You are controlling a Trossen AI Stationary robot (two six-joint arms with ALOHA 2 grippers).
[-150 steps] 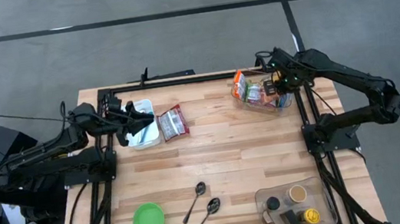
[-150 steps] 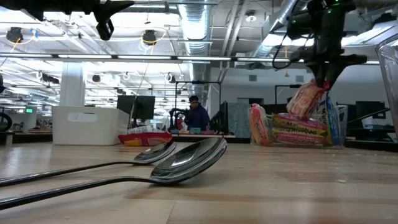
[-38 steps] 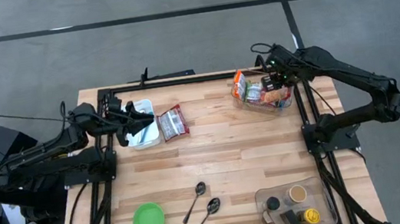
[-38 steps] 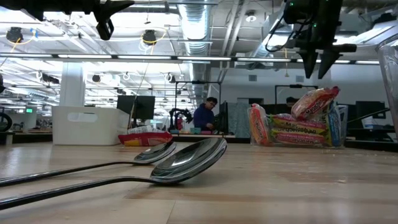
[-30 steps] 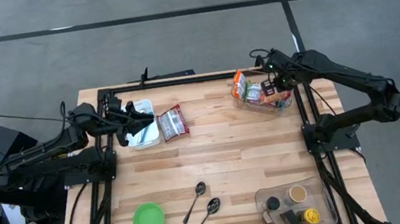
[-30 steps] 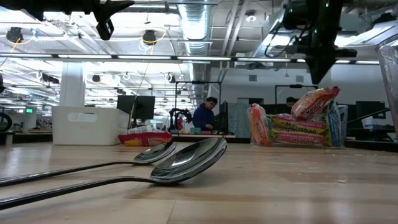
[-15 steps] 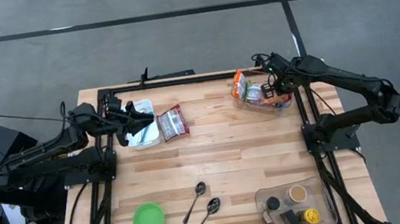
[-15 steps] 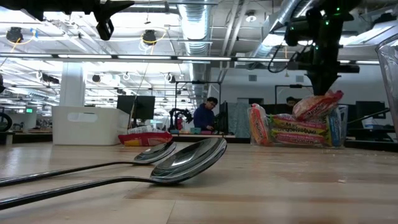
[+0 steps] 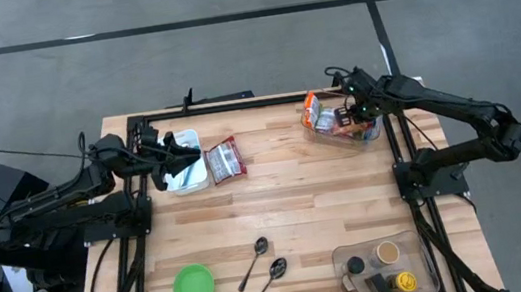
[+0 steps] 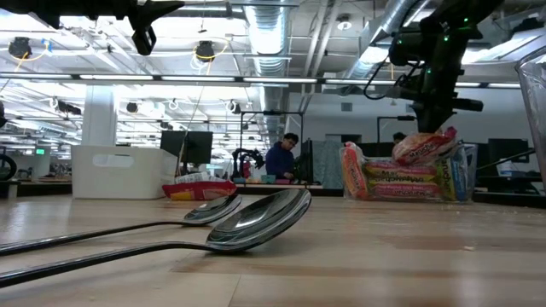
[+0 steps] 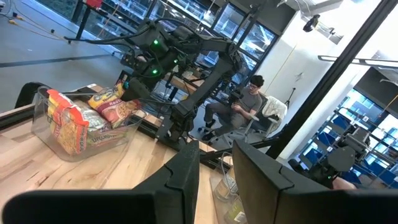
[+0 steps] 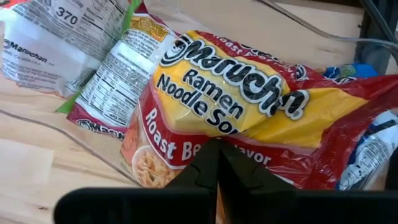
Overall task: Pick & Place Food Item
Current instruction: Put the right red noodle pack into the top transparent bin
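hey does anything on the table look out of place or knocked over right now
One ramen packet lies loose on the wood beside the white container, apart from the other packets in the clear bin. The two spoons lie loose mid-table. Nothing looks spilled or damaged.

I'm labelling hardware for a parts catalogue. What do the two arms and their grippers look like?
Both are dark, jointed arms. The left arm and right arm carry black cables along their links. The right gripper sits below small green lights; its fingers are matte black. The left gripper has flat black fingers.
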